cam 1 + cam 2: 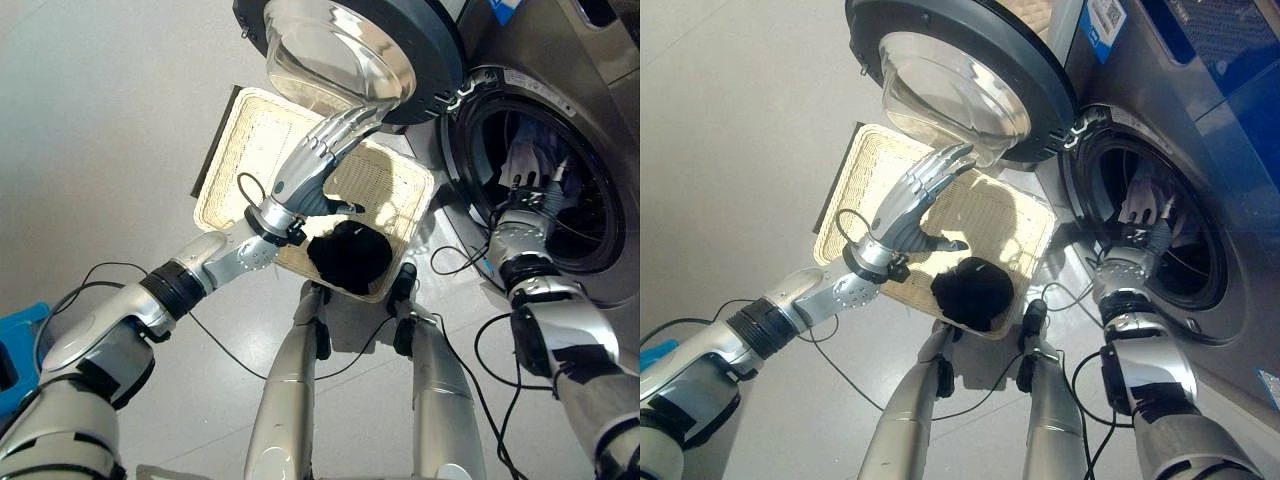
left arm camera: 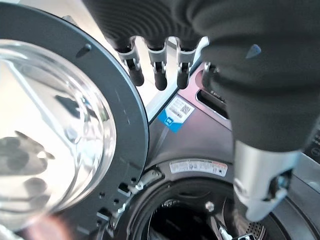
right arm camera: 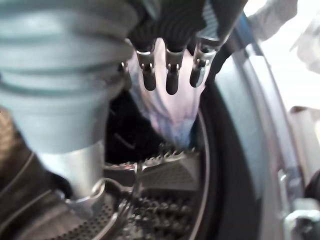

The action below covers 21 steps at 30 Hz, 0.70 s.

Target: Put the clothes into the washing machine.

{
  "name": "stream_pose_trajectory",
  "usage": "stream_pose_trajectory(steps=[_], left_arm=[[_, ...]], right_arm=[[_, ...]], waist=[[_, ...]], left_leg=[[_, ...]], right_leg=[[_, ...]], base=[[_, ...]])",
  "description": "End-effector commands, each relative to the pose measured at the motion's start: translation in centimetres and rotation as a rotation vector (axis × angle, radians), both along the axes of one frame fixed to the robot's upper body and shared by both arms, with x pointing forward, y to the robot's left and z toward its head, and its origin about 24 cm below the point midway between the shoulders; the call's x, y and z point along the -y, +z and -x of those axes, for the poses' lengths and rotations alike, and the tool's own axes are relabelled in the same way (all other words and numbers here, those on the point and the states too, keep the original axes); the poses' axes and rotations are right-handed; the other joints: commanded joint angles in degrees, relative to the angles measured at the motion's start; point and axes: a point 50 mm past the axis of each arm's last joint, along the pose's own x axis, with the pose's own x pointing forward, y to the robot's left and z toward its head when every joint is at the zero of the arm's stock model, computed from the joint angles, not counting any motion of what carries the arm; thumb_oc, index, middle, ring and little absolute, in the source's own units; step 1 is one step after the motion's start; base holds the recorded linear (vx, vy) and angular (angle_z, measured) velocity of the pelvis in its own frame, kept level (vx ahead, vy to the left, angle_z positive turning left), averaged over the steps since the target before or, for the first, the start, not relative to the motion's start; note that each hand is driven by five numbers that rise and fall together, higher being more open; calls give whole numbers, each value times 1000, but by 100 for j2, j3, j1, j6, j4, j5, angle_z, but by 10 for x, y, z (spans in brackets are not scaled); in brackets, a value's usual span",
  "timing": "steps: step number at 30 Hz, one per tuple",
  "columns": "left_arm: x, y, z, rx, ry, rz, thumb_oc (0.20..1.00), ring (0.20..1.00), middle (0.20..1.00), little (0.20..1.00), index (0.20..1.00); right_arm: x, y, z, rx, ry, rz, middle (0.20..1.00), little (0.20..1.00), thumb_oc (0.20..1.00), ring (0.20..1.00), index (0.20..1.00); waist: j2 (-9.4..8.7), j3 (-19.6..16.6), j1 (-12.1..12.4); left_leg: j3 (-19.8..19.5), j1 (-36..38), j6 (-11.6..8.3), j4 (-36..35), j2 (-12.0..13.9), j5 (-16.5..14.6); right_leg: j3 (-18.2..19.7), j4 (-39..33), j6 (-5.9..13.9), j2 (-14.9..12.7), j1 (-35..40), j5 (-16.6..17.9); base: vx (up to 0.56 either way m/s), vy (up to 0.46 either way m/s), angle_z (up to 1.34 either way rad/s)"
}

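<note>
- Pale cloth hangs inside the washing machine drum, at three o'clock in the head views.
- Right hand reaches into the drum; its fingers look open near the cloth, though it is hard to see.
- Left hand hovers flat and loose, holding nothing, over the wicker basket by the open door.
- Black clothing lies in the basket at six o'clock.

woven wicker basket, matt; door glossy glass bowl; drum perforated metal; black cloth, matt.
</note>
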Motion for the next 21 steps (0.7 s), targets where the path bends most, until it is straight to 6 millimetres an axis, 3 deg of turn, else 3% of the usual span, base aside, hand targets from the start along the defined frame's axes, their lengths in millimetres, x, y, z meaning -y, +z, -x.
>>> stream_pose_trajectory(steps=[1, 9, 12, 21], left_arm=[[2, 4, -5, 6, 34, 75, 1000, 1000, 1000, 1000, 1000], [-3, -28, -12, -148, 115, 58, 1000, 1000, 1000, 1000, 1000], [-3, -45, -17, -317, 138, 8, 1000, 1000, 1000, 1000, 1000], [-9, -86, -22, -646, 217, -149, 1000, 1000, 1000, 1000, 1000]], right_arm=[[-3, 24, 11, 7, -131, 203, 1000, 1000, 1000, 1000, 1000], [-37, 30, 32, -57, -303, 455, 1000, 1000, 1000, 1000, 1000], [-53, 39, 40, -49, -377, 617, 1000, 1000, 1000, 1000, 1000], [-59, 33, 47, -64, -356, 795, 1000, 1000, 1000, 1000, 1000]], waist=[[167, -125, -195], [158, -125, -370], [201, -125, -437], [206, -125, -523]], left_leg=[[402, 282, -214, 295, -227, -756], [541, 327, -218, 232, -228, -723], [604, 287, -213, 211, -241, -674], [659, 296, -222, 223, -245, -686]], right_leg=[[-190, -150, 691, 45, 231, 223], [-67, -320, 697, 126, 257, 266], [-2, -414, 692, 151, 218, 329], [55, -479, 729, 163, 243, 325]], base=[[7, 51, -9], [4, 61, -8], [3, 69, -11], [1, 14, -5]])
